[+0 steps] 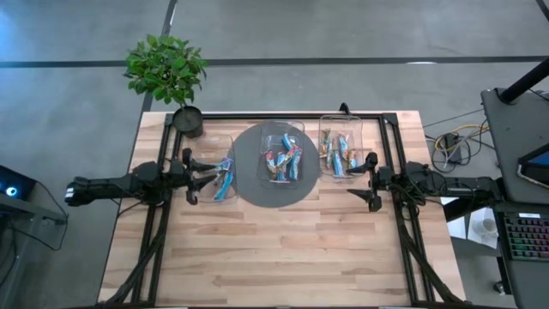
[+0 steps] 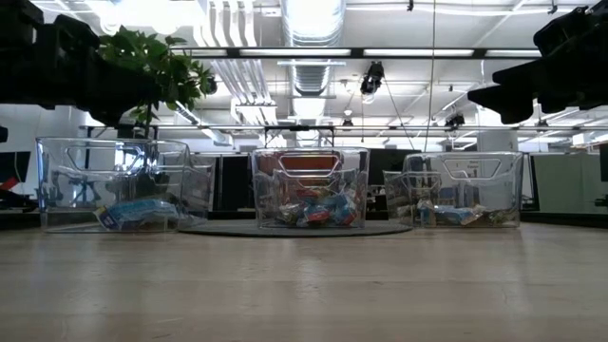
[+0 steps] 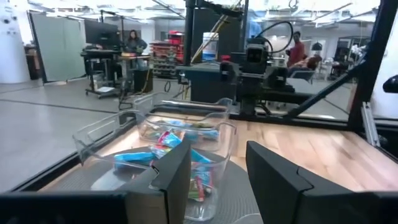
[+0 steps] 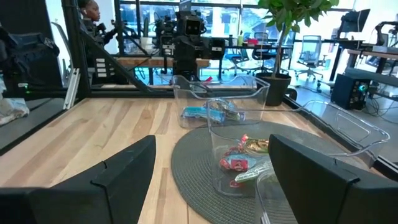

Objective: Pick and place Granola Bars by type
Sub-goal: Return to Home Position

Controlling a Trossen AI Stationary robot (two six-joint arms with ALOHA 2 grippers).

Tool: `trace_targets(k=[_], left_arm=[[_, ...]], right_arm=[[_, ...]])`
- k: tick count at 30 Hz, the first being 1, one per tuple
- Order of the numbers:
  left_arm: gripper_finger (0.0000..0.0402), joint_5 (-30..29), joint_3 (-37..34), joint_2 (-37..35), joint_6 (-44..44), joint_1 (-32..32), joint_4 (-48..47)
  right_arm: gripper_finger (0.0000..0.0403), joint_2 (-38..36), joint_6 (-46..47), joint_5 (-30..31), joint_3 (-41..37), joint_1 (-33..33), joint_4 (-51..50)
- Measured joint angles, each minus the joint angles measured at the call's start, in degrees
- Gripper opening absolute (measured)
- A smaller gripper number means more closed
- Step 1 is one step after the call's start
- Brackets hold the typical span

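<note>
Our left hand (image 1: 199, 178), fingers apart, hangs at frame left by the left bin (image 1: 210, 139). Our right hand (image 1: 364, 180), likewise apart, hangs at frame right by the right bin (image 1: 356, 129). We see bars (image 1: 281, 161) in both bins and in the middle bin (image 1: 283, 125), at upper centre of the desk (image 1: 283, 249).

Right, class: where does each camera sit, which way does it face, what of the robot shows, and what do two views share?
High view: above the table, looking straight down; both arms, left gripper and right gripper open.
Low view: table-top height, level across to three bins; arm parts overhead.
Left wrist view: left wrist, toward the right arm; own fingers.
Right wrist view: mirrored, toward the left arm; own fingers.
Shared by all: grey mat.
</note>
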Motion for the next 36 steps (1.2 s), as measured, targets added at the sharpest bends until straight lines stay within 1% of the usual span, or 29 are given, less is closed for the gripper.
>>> trace_targets(k=[4,6,11,13,18,24,36], left_arm=[[0.0138,-2.12,0.0,0.0,-2.87,-0.01,0.44],[0.0138,-1.43,0.0,0.0,-3.09,0.0,0.34],[0.0138,7.38,0.0,0.58,2.02,-0.04,-1.62],[0.0138,8.83,0.02,0.85,3.86,-0.04,-1.79],[0.0138,9.32,0.05,1.01,4.3,-0.04,-1.92],[0.0138,11.47,0.05,1.16,3.0,-0.07,-1.95],[0.0138,11.23,-0.02,1.16,2.91,-0.07,-1.99]], right_arm=[[0.0302,0.0,0.0,0.0,0.0,0.0,0.0],[0.0302,0.0,0.0,0.0,0.0,0.0,0.0],[0.0302,0.0,0.0,0.0,0.0,0.0,0.0],[0.0302,0.0,0.0,0.0,0.0,0.0,0.0],[0.0302,0.0,0.0,-0.01,0.0,0.0,0.02],[0.0302,0.0,0.0,0.0,0.0,0.0,0.02],[0.0302,0.0,0.51,0.0,0.0,0.0,0.04]])
